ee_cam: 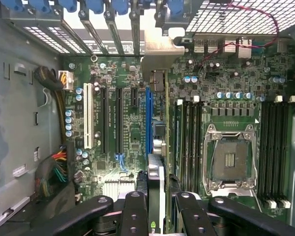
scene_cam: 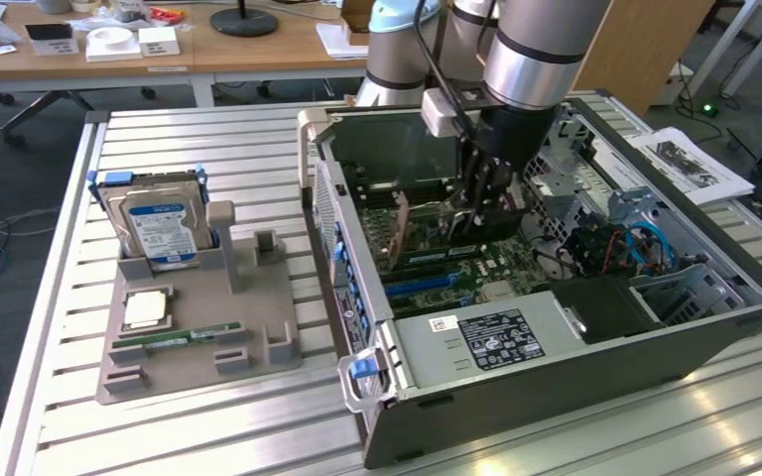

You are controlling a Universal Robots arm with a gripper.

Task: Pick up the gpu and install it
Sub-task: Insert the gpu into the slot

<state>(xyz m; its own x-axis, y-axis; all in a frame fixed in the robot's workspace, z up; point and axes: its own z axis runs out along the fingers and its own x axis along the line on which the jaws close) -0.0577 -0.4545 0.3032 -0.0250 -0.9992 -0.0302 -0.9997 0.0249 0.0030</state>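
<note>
My gripper [ee_cam: 160, 209] is partly closed, its 2 fingers [ee_cam: 133, 211] clamped on the top edge of the gpu [ee_cam: 156, 177]. The card hangs edge-on straight below the gripper, inside the open computer case [scene_cam: 579, 387]. Beyond its lower edge lies the long blue slot [ee_cam: 148, 113] on the motherboard [ee_cam: 123, 137]. The card's long axis runs parallel to that slot, sitting a touch toward the processor socket [ee_cam: 228, 160]. I judge it nearly lined up. I cannot tell whether card and slot touch.
</note>
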